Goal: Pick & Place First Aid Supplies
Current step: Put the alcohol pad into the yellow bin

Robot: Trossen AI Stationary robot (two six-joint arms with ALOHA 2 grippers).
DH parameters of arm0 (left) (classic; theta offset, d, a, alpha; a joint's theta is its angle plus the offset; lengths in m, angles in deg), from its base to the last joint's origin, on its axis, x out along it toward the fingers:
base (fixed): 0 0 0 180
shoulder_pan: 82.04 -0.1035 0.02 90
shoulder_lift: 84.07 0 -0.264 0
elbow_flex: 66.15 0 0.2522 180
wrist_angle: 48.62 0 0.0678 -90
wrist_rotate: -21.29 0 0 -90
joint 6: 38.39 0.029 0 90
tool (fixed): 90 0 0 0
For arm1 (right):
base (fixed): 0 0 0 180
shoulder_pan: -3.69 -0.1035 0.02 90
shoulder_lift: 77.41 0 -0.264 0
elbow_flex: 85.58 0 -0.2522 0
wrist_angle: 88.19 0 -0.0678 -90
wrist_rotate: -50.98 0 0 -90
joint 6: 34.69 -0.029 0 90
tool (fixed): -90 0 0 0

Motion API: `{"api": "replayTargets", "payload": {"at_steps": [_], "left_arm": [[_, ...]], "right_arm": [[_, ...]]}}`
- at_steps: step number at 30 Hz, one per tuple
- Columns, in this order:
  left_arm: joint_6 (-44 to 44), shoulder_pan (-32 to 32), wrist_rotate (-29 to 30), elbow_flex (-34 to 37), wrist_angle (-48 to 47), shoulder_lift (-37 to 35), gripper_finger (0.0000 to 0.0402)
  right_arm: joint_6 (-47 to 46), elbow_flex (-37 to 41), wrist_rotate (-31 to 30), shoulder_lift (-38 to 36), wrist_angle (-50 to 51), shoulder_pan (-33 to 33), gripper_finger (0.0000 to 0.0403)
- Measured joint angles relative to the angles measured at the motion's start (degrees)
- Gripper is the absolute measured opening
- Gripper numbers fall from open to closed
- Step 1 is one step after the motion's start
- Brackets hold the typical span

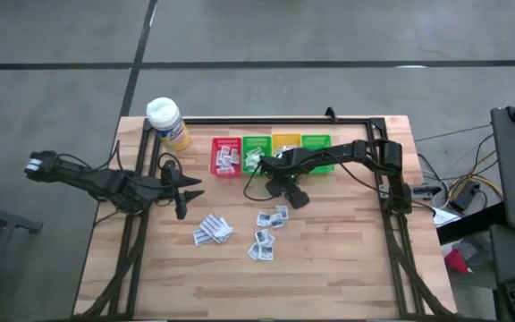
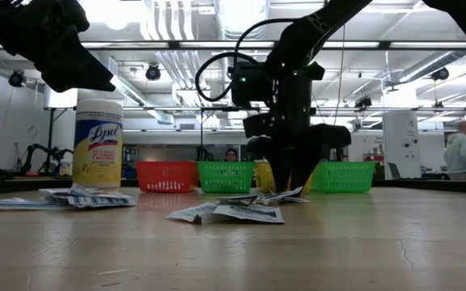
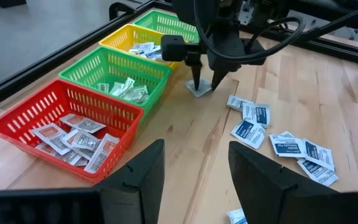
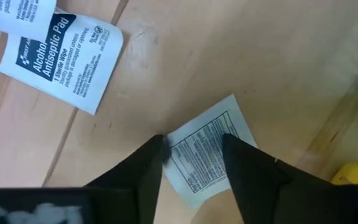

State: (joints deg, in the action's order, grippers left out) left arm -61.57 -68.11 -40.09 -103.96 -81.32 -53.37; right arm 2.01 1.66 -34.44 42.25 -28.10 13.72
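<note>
The right gripper (image 4: 191, 155) has its fingers spread astride a white sachet (image 4: 207, 155) (not yet pinched); next it should close, then lift binward.

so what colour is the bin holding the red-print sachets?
Red bin, clearest in the left wrist view.

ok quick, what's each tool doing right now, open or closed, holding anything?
Left tool: open, empty, waiting at the table's left.
Right tool: open, straddling a white packet on the table, not gripping yet.

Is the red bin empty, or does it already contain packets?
Not empty. The red bin holds several flat white packets with red print, lying across its bottom.
</note>
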Motion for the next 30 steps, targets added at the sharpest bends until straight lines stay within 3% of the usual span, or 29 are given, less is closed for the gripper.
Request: {"api": "replayTargets", "payload": {"at_steps": [7,18,24,27,30], "left_arm": [[0.0,0.0,0.0,0.0,0.05,0.0,0.0172],[0.02,0.02,0.0,0.0,0.2,0.09,0.0172],[0.2,0.0,0.0,0.0,0.79,0.28,0.0172],[0.2,0.0,0.0,0.0,0.93,0.3,0.0172],[0.22,0.01,-0.01,0.0,0.97,0.56,0.0172]], "right_arm": [[-1.32,-0.16,0.95,-0.34,1.26,-0.29,0.0116],[-8.23,-2.17,11.16,-3.84,7.96,-0.57,0.002],[-12.04,-4.08,11.53,-6.41,11.72,-0.03,0.0009],[-13.84,-5.26,17.61,-9.03,12.67,0.7,0.0008],[-16.24,-5.85,28.9,-11.14,12.75,2.14,0.0008]]}}
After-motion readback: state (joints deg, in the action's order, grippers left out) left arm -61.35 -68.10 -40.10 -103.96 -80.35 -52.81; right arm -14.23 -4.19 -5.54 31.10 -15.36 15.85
